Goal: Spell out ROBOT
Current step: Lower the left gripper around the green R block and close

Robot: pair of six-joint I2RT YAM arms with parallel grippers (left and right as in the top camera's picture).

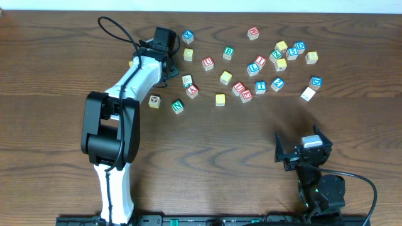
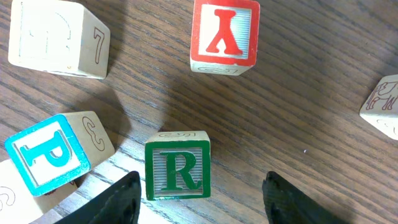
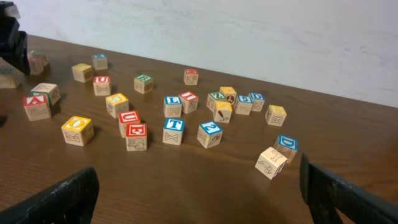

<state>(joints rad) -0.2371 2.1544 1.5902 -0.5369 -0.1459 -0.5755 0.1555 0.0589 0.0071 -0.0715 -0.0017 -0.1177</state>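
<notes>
The green-lettered R cube sits on the table between the fingers of my left gripper. It lies close to the left finger, with a clear gap to the right one, so the jaws are open. In the overhead view the left gripper hides the R. The green B, blue T and yellow cubes lie loose at mid-table. The right wrist view shows the T, B and a yellow O. My right gripper rests wide open and holds nothing.
A red-lettered cube, a blue P cube and a pale cube stand close around the R. Several more cubes are scattered along the far side of the table. A pale cube lies near the right gripper.
</notes>
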